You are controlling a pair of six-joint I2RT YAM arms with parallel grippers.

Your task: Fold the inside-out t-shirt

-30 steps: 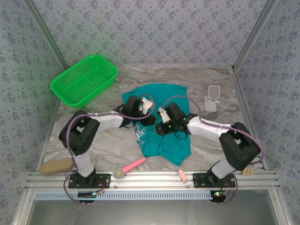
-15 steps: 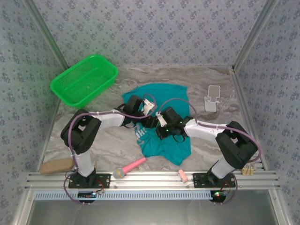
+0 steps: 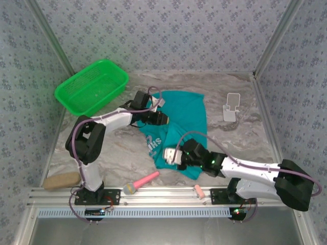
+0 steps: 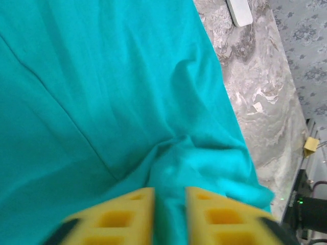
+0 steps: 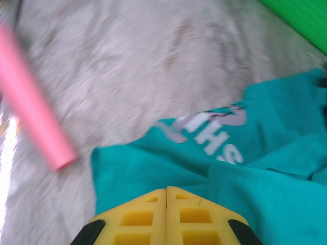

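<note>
Grip | my left gripper (image 4: 169,198) pinches a t-shirt (image 4: 102,92) fold; right gripper (image 5: 166,193) pressed together | I should pull evenly and keep the cloth flat.

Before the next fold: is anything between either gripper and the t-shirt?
Nothing visible. The left gripper pinches the teal t-shirt; the right gripper is over its near edge. The pink cylinder lies beside it, off the cloth.

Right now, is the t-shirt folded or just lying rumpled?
Not folded. The teal t-shirt lies rumpled and uneven, with loose creases and one flap lapped over beside its white lettering; no squared edges.
</note>
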